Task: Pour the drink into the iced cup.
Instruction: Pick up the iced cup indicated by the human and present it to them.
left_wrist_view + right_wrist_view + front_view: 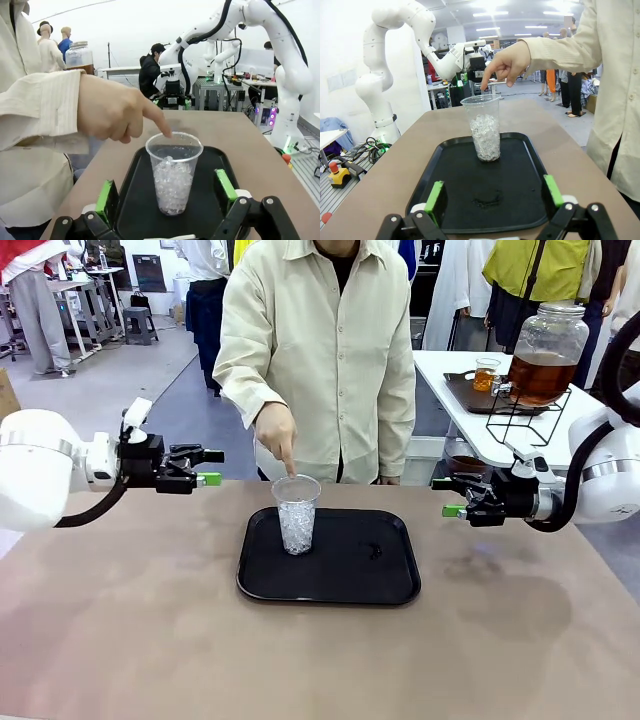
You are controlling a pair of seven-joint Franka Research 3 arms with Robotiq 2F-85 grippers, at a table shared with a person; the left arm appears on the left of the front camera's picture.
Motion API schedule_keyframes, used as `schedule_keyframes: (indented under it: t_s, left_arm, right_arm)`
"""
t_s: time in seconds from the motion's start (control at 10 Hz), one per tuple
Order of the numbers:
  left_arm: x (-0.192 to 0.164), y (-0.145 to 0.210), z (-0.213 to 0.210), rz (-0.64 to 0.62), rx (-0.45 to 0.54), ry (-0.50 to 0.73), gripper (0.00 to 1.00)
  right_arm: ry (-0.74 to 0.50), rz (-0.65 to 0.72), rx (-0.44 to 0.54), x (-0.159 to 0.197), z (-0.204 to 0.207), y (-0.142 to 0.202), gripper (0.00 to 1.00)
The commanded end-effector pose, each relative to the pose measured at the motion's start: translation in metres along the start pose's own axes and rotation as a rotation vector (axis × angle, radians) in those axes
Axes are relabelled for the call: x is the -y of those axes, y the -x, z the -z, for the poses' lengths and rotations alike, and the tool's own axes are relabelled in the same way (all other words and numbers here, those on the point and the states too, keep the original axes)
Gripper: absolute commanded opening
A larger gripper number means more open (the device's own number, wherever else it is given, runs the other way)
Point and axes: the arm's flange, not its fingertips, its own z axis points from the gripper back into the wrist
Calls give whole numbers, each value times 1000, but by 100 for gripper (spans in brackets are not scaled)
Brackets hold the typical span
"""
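Hovering wide open and empty at 9 and 3 o'clock of the iced cup [297, 512], the left end effector [212, 467] and right end effector [447, 497] had the drink [541, 375] at 2 o'clock in its jar [548, 325], so fetching it first, then pouring centred, looked wise.

Black tray [340, 570], tan counter [120, 640], clear cup [297, 502] of whitish ice [296, 530], amber drink [540, 377] in clear jar [548, 335], green pads [209, 479] on black left end effector [212, 467] and right end effector [447, 497].
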Motion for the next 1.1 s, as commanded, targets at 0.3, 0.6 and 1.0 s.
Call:
schedule_keyframes:
  t_s: [0.3, 0.6, 1.0]
  left_arm:
    - [-12, 43, 30, 71, -13, -11, 100]
    - [-11, 62, 48, 67, -31, -2, 100]
    - [-9, 79, 70, 53, -45, 19, 100]
  right_arm:
    - [-3, -2, 0, 0, 2, -2, 100]
    - [-3, -2, 0, 0, 2, -2, 100]
    - [-3, -2, 0, 0, 2, -2, 100]
